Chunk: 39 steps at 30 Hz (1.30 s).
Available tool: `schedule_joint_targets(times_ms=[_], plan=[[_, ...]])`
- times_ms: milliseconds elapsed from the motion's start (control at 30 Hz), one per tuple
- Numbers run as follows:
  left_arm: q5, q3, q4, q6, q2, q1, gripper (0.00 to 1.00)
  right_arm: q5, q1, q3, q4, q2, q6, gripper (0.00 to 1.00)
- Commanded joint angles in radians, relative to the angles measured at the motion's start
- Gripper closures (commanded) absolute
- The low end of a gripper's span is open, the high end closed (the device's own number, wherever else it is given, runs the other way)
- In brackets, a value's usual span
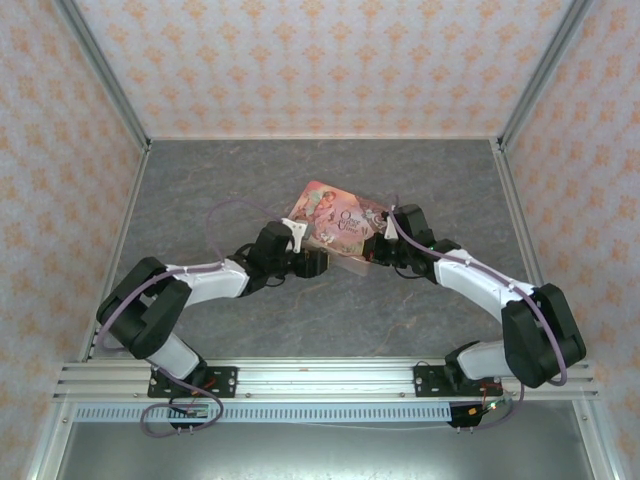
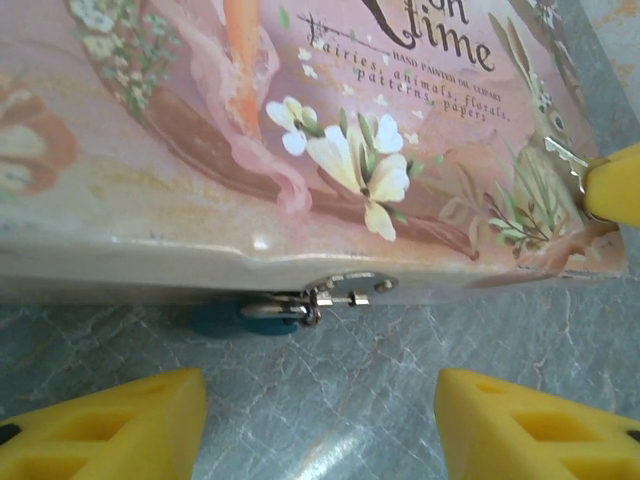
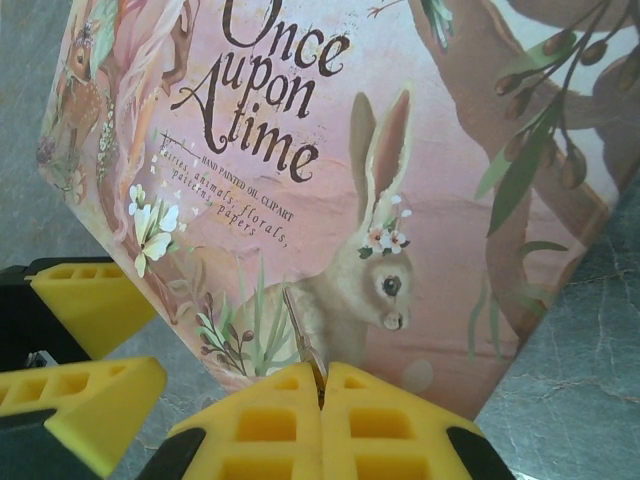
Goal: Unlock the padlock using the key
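Note:
The small blue-teal padlock (image 2: 225, 318) hangs from a metal hasp (image 2: 345, 290) on the front edge of the pink illustrated tin (image 2: 300, 150), just above the grey table. My left gripper (image 2: 320, 430) faces that edge, open; its yellow fingers (image 2: 110, 425) stand apart with bare table between them, short of the padlock. My right gripper (image 3: 322, 385) is shut on the key (image 3: 300, 330), whose thin blade sticks out over the tin's lid (image 3: 400, 150). In the left wrist view the key (image 2: 562, 158) lies over the lid's right corner. From above, both grippers (image 1: 322, 262) (image 1: 372, 250) meet at the tin (image 1: 335, 222).
The tin lies tilted mid-table on the grey marbled surface (image 1: 330, 320). Patterned walls (image 1: 320, 60) with metal posts close the back and both sides. The left gripper's yellow fingers (image 3: 85, 300) show at the left of the right wrist view, close to the tin's corner.

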Motion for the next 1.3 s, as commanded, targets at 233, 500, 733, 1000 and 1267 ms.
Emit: schedule_joint_targets(times_ms=[233,500,733,1000,1267], plan=[[-0.060,0.034,0.088,0.090,0.098,0.003,0.43,0.071,-0.005,0.013,-0.086,0.004,-0.044,1.00],[-0.095,0.034,0.165,0.065,0.161,-0.023,0.41,0.072,-0.004,0.015,-0.085,0.008,-0.044,1.00],[-0.118,0.075,0.173,0.053,0.209,-0.071,0.41,0.072,-0.004,0.018,-0.091,0.008,-0.047,1.00],[-0.167,0.112,0.174,0.018,0.254,-0.086,0.47,0.066,-0.004,0.013,-0.085,0.003,-0.040,1.00],[-0.200,0.107,0.170,0.009,0.234,-0.089,0.60,0.063,-0.004,0.010,-0.079,-0.005,-0.041,1.00]])
